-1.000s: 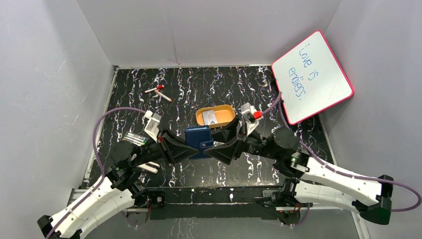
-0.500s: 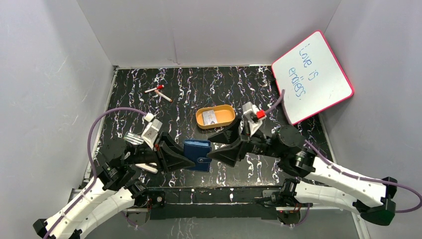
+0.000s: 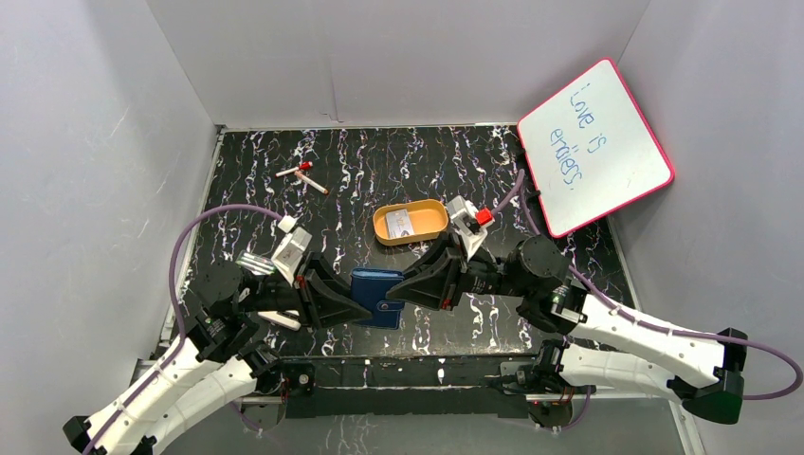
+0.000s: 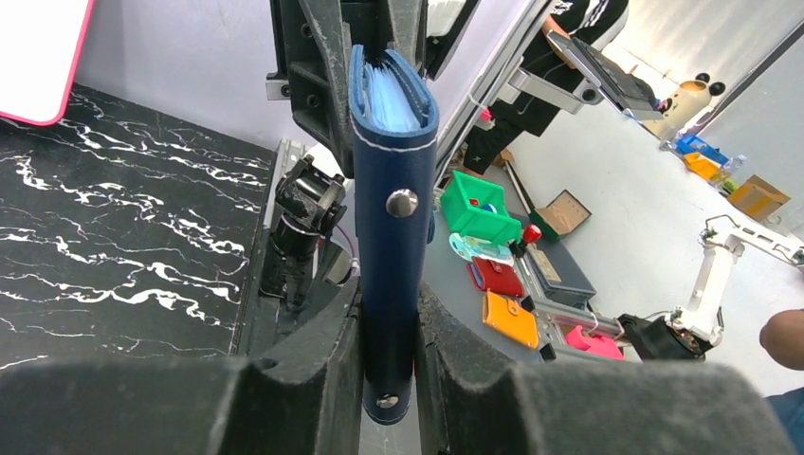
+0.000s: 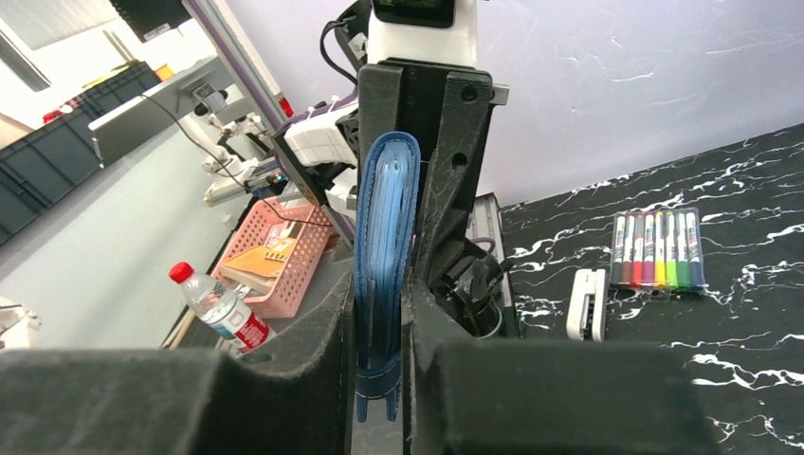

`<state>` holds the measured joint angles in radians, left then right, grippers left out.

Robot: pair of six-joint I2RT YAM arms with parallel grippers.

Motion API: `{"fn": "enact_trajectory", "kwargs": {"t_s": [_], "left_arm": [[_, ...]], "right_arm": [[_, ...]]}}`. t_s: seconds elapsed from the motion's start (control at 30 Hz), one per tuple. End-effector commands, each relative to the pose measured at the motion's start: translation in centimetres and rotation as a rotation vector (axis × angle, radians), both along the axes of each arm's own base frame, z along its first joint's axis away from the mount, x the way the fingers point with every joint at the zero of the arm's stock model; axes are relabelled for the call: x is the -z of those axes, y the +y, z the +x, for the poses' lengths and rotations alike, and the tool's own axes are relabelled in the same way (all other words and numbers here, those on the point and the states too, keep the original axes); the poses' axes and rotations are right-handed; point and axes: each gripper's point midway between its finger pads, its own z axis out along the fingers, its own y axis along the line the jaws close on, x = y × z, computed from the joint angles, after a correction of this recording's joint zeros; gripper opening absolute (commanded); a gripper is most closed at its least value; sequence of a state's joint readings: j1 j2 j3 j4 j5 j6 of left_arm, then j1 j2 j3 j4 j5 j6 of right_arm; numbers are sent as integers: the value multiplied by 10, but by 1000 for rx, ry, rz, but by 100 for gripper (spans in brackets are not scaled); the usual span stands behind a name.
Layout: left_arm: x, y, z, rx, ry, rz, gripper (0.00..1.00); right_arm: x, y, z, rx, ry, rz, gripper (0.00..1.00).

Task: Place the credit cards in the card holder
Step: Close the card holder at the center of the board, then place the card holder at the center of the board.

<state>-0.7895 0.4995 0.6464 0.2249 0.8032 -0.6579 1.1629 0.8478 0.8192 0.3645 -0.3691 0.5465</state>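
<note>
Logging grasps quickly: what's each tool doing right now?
Left tool: closed on the card holder.
Right tool: closed on the card holder too.

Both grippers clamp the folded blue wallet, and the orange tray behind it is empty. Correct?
Not empty: the top view shows a pale card lying in the orange tray. The rest holds: the left gripper and the right gripper both clamp the folded blue wallet.
</note>
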Motion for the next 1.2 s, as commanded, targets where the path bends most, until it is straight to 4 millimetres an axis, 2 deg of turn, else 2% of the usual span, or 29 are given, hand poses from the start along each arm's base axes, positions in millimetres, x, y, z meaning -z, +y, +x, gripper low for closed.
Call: {"fn": "enact_trajectory", "kwargs": {"t_s": [0.0,0.07,0.13,0.3,0.37,0.5,0.57,0.6,0.67,0.7,0.77,0.83,0.93,0.97,1.07,1.17], "left_arm": [[-19,5,-10,30,-47,-41,8],[-19,4,-10,33,-39,-42,24],[-17,4,-10,37,-33,-42,32],[-11,2,-10,51,-9,-43,34],[-9,1,-8,43,-1,-38,30],[-5,0,-3,19,9,-24,1],[-1,0,2,-11,14,-13,0],[1,0,6,-38,21,-7,0],[7,1,19,-121,50,14,0],[11,2,27,-175,64,25,0],[18,8,43,-291,95,49,0],[29,17,58,-403,129,77,0],[43,34,80,-576,171,112,0],[48,39,85,-621,185,128,0],[72,53,100,-747,245,221,0],[97,62,110,-827,299,332,0]], "right_arm": [[-26,-6,-4,-10,-27,97,16],[-28,-6,-4,-8,-24,107,11],[-29,-8,-2,5,-17,124,10],[-29,-13,7,65,10,158,8],[-27,-13,10,80,18,154,8],[-22,-11,13,94,28,139,9],[-19,-9,15,99,29,119,10],[-17,-7,15,99,32,104,19],[-13,-5,17,107,30,70,49],[-9,-4,20,125,37,42,60],[-3,-7,31,191,50,-4,71],[6,-14,48,298,64,-60,78],[24,-31,76,485,77,-167,82],[38,-39,84,543,86,-232,82],[47,-64,102,689,104,-283,85],[43,-88,110,789,110,-273,86]]}}
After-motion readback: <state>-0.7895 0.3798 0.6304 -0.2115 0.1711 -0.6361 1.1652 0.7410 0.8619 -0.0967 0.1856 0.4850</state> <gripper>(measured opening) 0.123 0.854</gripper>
